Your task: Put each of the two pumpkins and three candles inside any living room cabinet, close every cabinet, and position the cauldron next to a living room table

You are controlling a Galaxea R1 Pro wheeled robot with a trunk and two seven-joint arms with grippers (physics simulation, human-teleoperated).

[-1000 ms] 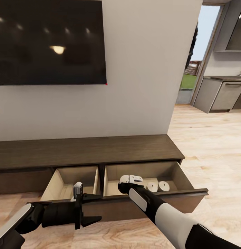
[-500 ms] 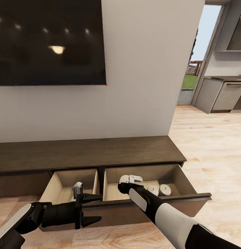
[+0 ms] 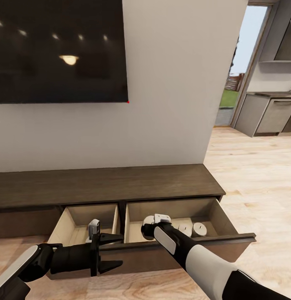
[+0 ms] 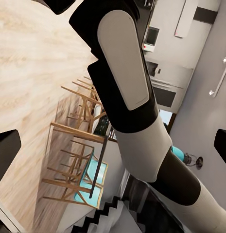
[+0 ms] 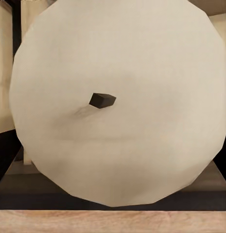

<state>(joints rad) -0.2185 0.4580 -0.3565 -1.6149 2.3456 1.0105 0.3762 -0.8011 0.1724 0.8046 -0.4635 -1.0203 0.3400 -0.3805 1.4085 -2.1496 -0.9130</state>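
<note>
The long dark-brown cabinet [image 3: 104,183] stands against the wall with two drawers pulled out. In the right drawer [image 3: 222,218], two pale candles [image 3: 185,228] [image 3: 199,227] stand side by side. My right gripper [image 3: 152,222] reaches down into this drawer just left of them. In the right wrist view a third candle [image 5: 122,145] with a dark wick sits between the dark fingers [image 5: 5,150], held by the right gripper [image 5: 113,160]. My left gripper [image 3: 116,251] hangs open over the front of the left drawer [image 3: 66,223], holding nothing. In the left wrist view the open left gripper [image 4: 113,148] faces my right arm.
A large black TV [image 3: 58,50] hangs on the wall above the cabinet. Right of the cabinet, light wood floor [image 3: 254,183] runs to a doorway and grey kitchen units [image 3: 270,114]. The pulled-out drawer front [image 3: 229,243] juts toward me.
The right gripper has sunk slightly lower into the right drawer. The view shifted a little between the earliest frame and now. The left arm has stayed in place.
</note>
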